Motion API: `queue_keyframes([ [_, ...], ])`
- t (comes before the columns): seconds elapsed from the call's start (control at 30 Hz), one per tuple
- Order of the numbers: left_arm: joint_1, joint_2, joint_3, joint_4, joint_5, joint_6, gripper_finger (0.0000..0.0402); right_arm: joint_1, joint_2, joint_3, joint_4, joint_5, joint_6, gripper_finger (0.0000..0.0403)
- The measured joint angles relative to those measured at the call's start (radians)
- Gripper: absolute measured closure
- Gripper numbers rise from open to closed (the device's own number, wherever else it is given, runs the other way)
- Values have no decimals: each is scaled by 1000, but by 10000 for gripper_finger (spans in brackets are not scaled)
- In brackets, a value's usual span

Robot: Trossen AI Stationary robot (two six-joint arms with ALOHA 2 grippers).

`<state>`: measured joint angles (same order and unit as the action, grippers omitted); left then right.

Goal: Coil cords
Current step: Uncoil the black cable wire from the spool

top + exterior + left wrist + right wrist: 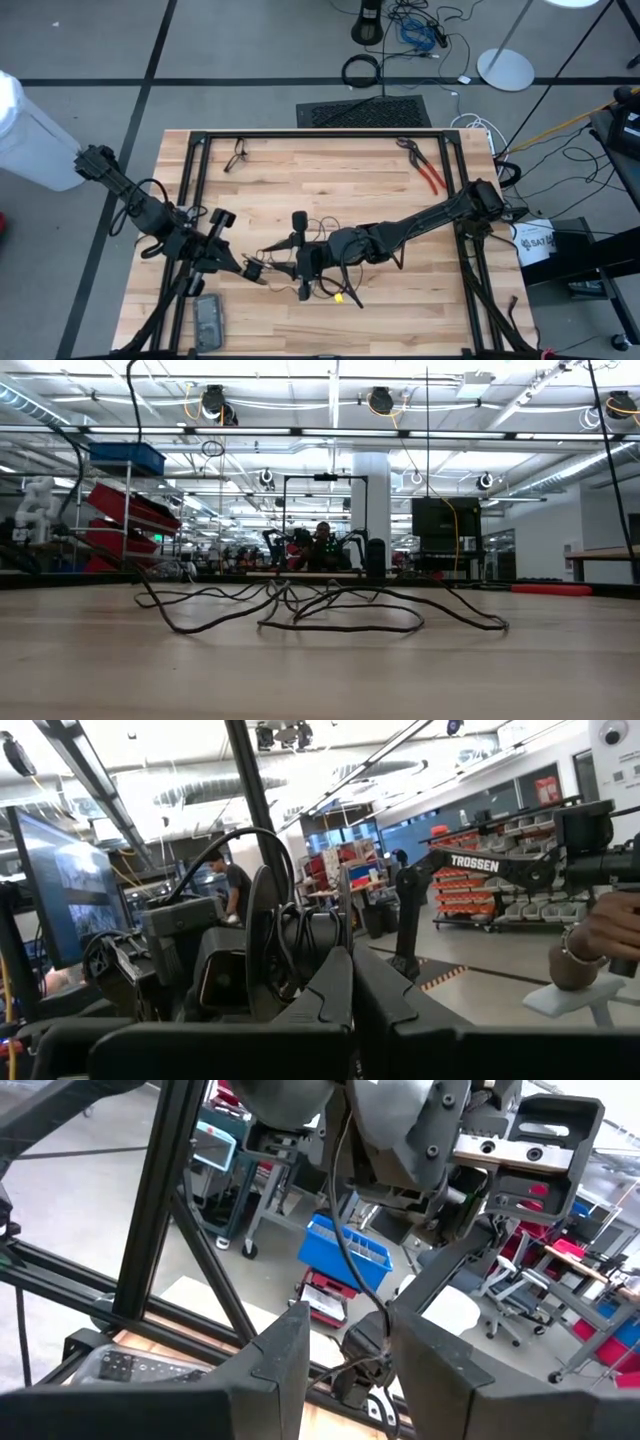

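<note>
Partly hidden: cord under R tool

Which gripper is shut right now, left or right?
The left gripper: its fingers meet with no gap. The right gripper stands apart above the black cord.

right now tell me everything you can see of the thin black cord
The thin black cord looks like flexible rubbery wire, lying in loose uncoiled loops on the pale wooden table. From above it sprawls near the table's middle, between the shut left tool and the right tool, where strands gather.
</note>
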<state>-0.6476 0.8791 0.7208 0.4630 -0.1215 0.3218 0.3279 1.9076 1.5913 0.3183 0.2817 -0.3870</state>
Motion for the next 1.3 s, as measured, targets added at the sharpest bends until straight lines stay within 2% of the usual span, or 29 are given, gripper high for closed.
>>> queue_keyframes([
  [0.3,0,22,0,5,-1,5,401,-2,0,0,15,-4,4,275],
  [0.43,0,44,0,38,-19,24,401,-6,-1,0,12,-109,24,283],
  [0.57,0,54,0,56,-22,25,401,-6,-1,0,12,-128,33,316],
  [0.77,0,55,0,56,-24,25,401,-7,-1,0,9,-127,31,390],
  [0.97,0,55,0,51,-15,24,401,-5,-1,0,3,-64,6,400],
  [1.1,0,65,0,43,17,-1,401,-3,-1,0,-1,-59,-16,401],
  [1.3,2,92,0,-3,70,-1,401,4,-47,0,-94,43,-51,402],
])
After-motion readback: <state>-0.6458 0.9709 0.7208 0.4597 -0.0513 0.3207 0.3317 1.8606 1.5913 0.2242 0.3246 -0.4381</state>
